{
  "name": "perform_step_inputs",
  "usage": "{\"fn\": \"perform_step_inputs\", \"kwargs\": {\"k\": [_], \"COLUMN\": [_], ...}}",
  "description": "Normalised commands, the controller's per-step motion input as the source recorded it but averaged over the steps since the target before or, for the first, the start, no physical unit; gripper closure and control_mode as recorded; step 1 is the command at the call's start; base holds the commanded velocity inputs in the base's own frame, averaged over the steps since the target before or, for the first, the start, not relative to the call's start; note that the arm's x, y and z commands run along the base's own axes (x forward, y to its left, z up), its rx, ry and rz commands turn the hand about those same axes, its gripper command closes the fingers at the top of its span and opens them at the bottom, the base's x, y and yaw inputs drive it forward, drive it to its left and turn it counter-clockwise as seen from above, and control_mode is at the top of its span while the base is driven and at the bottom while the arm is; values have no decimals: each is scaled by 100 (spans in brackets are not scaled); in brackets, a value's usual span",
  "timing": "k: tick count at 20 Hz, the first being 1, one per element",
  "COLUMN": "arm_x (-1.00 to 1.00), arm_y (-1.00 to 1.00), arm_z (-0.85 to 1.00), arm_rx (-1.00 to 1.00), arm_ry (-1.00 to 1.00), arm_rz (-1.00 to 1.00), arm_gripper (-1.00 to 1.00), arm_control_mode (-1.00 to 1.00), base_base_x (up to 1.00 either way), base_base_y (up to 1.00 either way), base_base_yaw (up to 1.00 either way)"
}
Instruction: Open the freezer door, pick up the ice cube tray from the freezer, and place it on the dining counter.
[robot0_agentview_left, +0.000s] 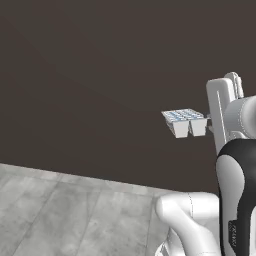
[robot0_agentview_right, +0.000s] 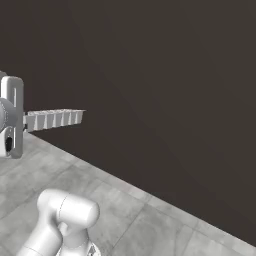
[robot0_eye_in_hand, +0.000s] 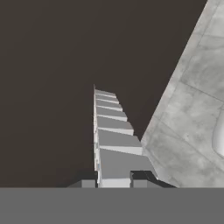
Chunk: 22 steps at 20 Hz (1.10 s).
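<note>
The ice cube tray (robot0_agentview_left: 184, 121) juts forward from the gripper (robot0_agentview_left: 210, 120), level, above the floor (robot0_agentview_left: 75, 210), before the wall (robot0_agentview_left: 100, 75).

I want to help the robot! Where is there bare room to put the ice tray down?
The tool holds the ice cube tray in the air. The grey tiled floor is bare, bordered by the dark wall. It is bare too beside the robot's white arm.

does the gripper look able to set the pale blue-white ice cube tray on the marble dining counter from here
Probably not yet: the gripper holds the pale blue-white ice cube tray in the air before a dark wall, over grey floor tiles; no counter is in sight.
</note>
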Motion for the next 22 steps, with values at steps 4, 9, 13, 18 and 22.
{"fn": "perform_step_inputs", "kwargs": {"k": [4, 9, 13, 18, 22], "arm_x": [0, 0, 0, 0, 0], "arm_y": [0, 0, 0, 0, 0], "arm_z": [0, 0, 0, 0, 0], "arm_rx": [0, 0, 0, 0, 0], "arm_ry": [0, 0, 0, 0, 0], "arm_rz": [0, 0, 0, 0, 0], "arm_gripper": [100, 100, 100, 100, 100], "arm_control_mode": [100, 100, 100, 100, 100], "base_base_x": [0, 5, 7, 9, 12], "base_base_y": [0, 0, 0, 0, 0], "base_base_yaw": [99, 97, 96, 95, 93]}}
